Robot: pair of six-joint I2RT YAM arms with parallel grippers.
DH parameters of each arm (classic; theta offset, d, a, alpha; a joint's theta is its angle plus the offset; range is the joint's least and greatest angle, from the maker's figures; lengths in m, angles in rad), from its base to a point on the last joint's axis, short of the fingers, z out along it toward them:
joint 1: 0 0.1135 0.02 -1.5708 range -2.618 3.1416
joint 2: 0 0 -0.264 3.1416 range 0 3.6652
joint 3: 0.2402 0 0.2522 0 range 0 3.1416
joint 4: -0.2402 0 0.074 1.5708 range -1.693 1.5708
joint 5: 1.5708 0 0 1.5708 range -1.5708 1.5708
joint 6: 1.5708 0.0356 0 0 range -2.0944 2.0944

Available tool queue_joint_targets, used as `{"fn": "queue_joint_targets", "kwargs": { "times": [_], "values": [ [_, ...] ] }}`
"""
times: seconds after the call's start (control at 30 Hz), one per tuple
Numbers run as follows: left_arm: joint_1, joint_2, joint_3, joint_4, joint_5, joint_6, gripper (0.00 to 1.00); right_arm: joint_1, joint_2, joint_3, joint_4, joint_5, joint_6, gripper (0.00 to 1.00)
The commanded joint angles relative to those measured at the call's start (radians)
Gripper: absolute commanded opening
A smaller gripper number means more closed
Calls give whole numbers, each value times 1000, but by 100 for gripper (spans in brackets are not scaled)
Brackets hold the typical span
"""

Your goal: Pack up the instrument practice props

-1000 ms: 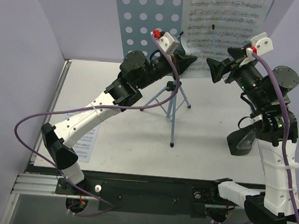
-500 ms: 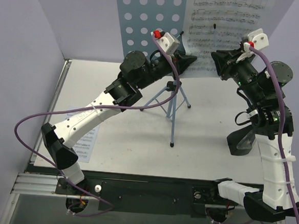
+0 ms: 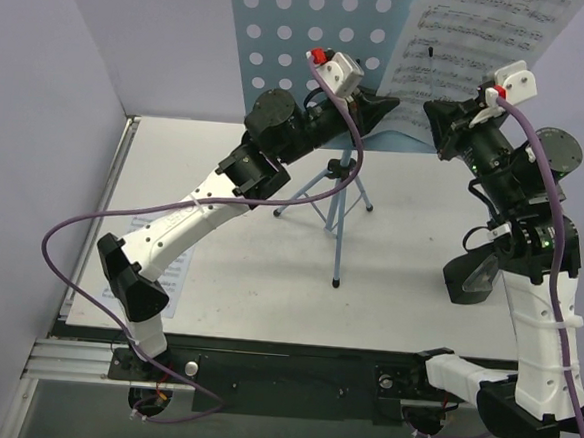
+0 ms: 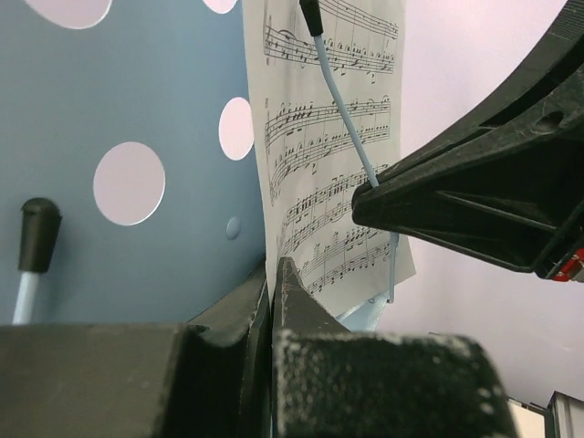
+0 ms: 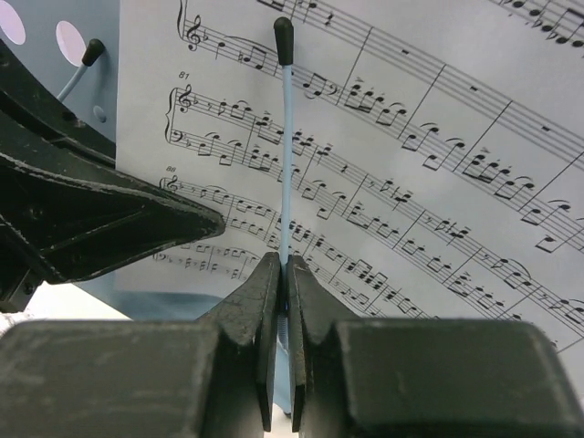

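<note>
- The light-blue music stand (image 3: 284,48) stands at the table's (image 3: 266,297) 12 o'clock. Its hole-punched desk faces the arms and its thin tripod legs (image 3: 335,207) are planted just below, toward the middle.
- A sheet-music page (image 3: 475,41) lies against the desk's right half, tilted, with its top corner leaning toward 1 o'clock.
- The left gripper (image 4: 274,274) has its fingers pressed together at the desk's lower edge. The page's left edge runs down into the seam between them, so they look clamped on the paper there.
- The right gripper (image 5: 285,269), just beside it toward 3 o'clock, has its fingers pinched shut on the retaining wire (image 5: 286,137), a thin blue rod with a black tip that lies across the page.
- The dark metronome (image 3: 471,277) sits at the table's 4 o'clock, beside the right arm.
- Another printed page (image 3: 176,276) lies flat at 8 o'clock, partly under the left arm.
</note>
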Motion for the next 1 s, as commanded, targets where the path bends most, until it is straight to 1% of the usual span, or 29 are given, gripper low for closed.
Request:
{"fn": "queue_joint_targets", "kwargs": {
  "times": [0.0, 0.13, 0.2, 0.23, 0.27, 0.3, 0.33, 0.4, 0.43, 0.47, 0.6, 0.7, 0.8, 0.87, 0.97],
  "values": [
    [2, 7, 85, 29, -10, 2, 0, -9, -41, 2, 92, 13, -30, 0],
    [21, -2, 135, 24, -10, 20, 0, -8, -46, -13, 99, -13, -25, 1],
    [47, -4, 170, 23, -4, 15, 0, -9, -44, -16, 112, -33, -12, 4],
    [65, -2, 196, 14, -6, 12, 0, -9, -43, -16, 112, -44, -6, 10],
    [78, -2, 210, 9, -10, -3, 0, -9, -41, -16, 112, -56, -2, 14],
    [96, -2, 242, -1, -9, -12, 0, -9, -37, -18, 113, -64, 2, 24],
    [107, -3, 274, -6, -3, -20, 0, -8, -37, -16, 112, -73, 4, 29],
    [134, -8, 314, -20, 16, -24, 0, -9, -32, -12, 110, -82, 8, 51],
    [153, -14, 325, -29, 23, -31, 0, -9, -29, -9, 107, -89, 4, 55],
    [160, -19, 348, -35, 25, -34, 0, -8, -31, -4, 105, -93, -2, 62],
    [203, -45, 398, -57, 57, -35, 0, -9, -29, 10, 89, -104, -15, 65],
    [240, -71, 437, -75, 80, -18, 0, -8, -37, 17, 66, -125, -28, 65],
    [282, -91, 515, -113, 85, 6, 0, -8, -52, 13, 37, -139, -36, 65],
    [289, -112, 550, -130, 111, 60, 0, -8, -72, -12, 23, -150, -50, 65],
    [300, -164, 575, -208, 125, 211, 0, -6, -106, -59, 20, -174, -53, 66]
  ]
}}
